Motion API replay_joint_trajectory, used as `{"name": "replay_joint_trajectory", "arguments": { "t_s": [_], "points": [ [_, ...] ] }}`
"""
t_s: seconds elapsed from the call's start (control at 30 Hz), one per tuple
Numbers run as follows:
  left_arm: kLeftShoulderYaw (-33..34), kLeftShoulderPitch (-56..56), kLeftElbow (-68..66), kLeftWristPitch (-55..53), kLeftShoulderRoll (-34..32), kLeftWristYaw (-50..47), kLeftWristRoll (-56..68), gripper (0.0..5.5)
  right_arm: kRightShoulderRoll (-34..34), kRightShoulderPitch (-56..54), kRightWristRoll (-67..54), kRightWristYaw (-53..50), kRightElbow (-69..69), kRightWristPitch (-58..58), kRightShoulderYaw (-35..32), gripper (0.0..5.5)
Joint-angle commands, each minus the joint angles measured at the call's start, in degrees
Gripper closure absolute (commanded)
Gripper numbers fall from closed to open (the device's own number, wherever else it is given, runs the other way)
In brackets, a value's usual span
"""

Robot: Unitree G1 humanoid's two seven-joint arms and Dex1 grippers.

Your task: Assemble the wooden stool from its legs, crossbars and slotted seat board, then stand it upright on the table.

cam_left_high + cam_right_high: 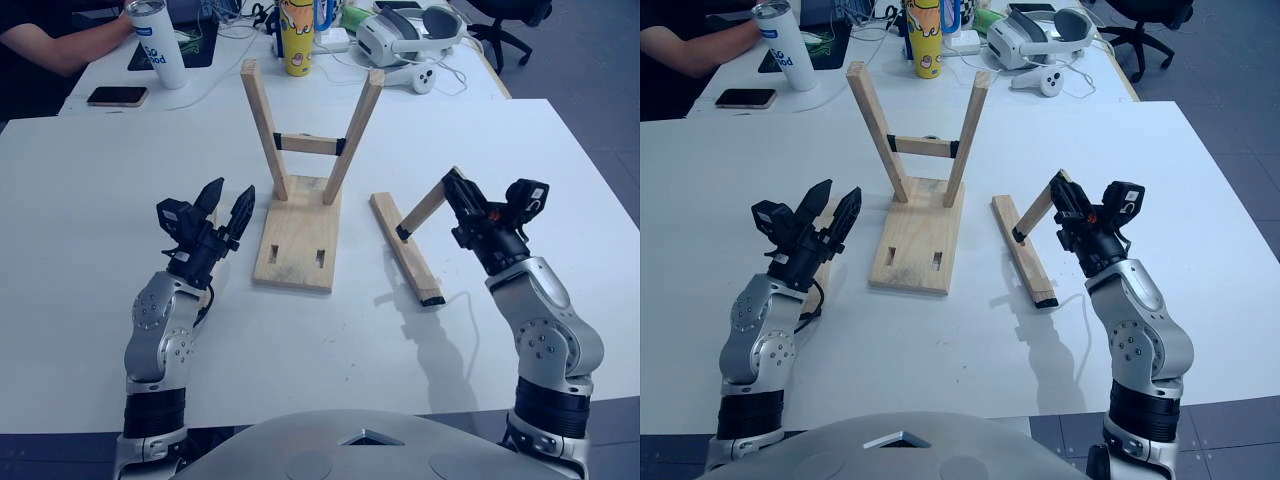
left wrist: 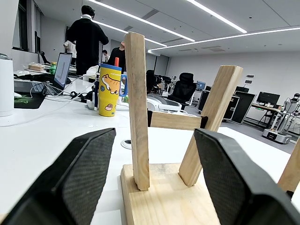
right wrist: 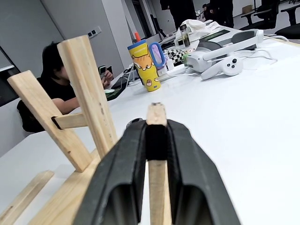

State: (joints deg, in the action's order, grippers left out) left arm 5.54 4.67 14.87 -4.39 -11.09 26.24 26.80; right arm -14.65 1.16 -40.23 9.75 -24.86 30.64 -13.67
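The slotted seat board [image 1: 296, 243] lies flat mid-table. Two legs [image 1: 262, 125] stand up from its far end, joined by a crossbar [image 1: 309, 145]. My left gripper [image 1: 230, 196] hovers open just left of the board, its pads [image 2: 79, 183] framing those legs from a distance. A strip of wood [image 1: 823, 268] shows under my left wrist. Right of the board a third leg [image 1: 410, 255] lies on the table, with a crossbar [image 1: 425, 207] rising from it at an angle. My right gripper [image 1: 453, 186] is shut on that crossbar's upper end [image 3: 156, 112].
Across the table's far edge stand a white tumbler [image 1: 160, 42], a phone [image 1: 117, 96], a yellow cup [image 1: 297, 40], a headset [image 1: 405, 35] and its controller [image 1: 422, 78]. The white tabletop [image 1: 90, 200] is bare at left, right and front.
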Motion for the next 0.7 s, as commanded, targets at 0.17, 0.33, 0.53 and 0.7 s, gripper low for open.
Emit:
{"name": "replay_joint_trajectory", "arguments": {
  "t_s": [0.17,0.33,0.53,0.7],
  "points": [
    [-0.34,-1.14,0.07,-0.56,-0.69,0.10,-0.85,2.41,1.41,-0.25,4.83,0.78,3.18,-3.21,2.13,5.07],
    [-1.11,-2.36,0.22,-1.49,-2.10,1.46,-1.06,2.41,2.31,2.78,7.40,-0.45,2.65,-4.43,1.71,5.07],
    [-1.64,-3.47,0.25,-1.72,-2.70,1.69,-1.43,2.41,2.36,5.66,12.11,0.28,3.30,-7.71,4.12,5.07],
    [-2.15,-3.30,0.98,-2.30,-3.02,1.88,-1.54,2.41,3.99,10.88,20.47,0.52,5.59,-15.29,10.54,5.07]
  ]
}}
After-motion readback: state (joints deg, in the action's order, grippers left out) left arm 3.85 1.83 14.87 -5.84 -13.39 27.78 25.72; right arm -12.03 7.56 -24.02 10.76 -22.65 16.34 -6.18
